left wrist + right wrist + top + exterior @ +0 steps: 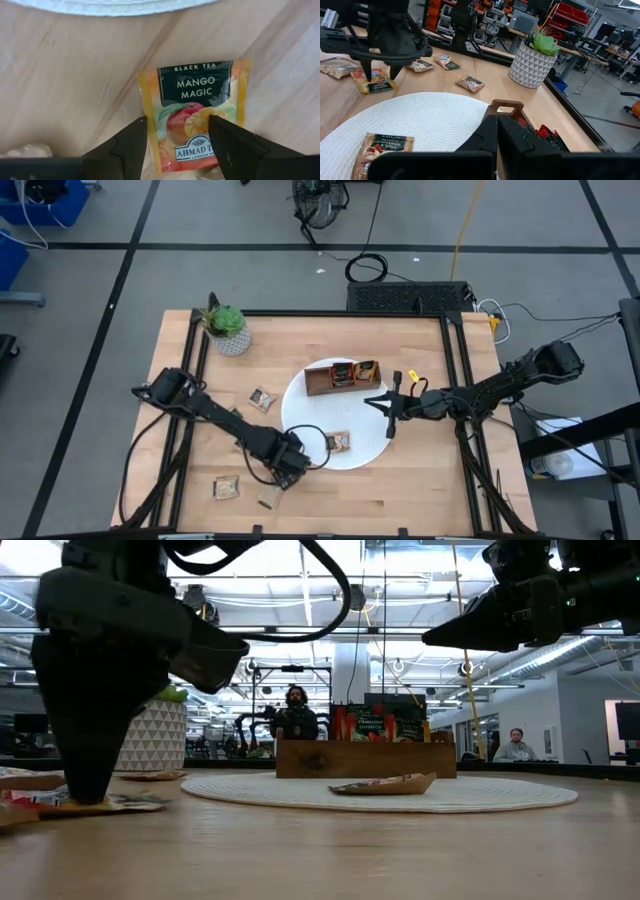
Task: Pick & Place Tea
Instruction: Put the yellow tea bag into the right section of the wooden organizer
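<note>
An orange-yellow tea sachet (192, 107) printed "Mango Magic" lies flat on the wooden table near its front edge. My left gripper (177, 145) points down over it, open, one finger over each long edge of the sachet's lower half; in the low view its finger (85, 780) reaches down to sachet level. My right gripper (497, 135) hangs shut and level above the right side of the white plate (300, 415), touching nothing. On the plate lie another sachet (338, 441) and a wooden tray (340, 377) with sachets standing in it.
Loose sachets lie near the front edge (228, 488) (268, 500) and left of the plate (262, 399). A potted plant (228, 330) stands at the far left. A black frame (455, 380) borders the table. People sit in the room behind.
</note>
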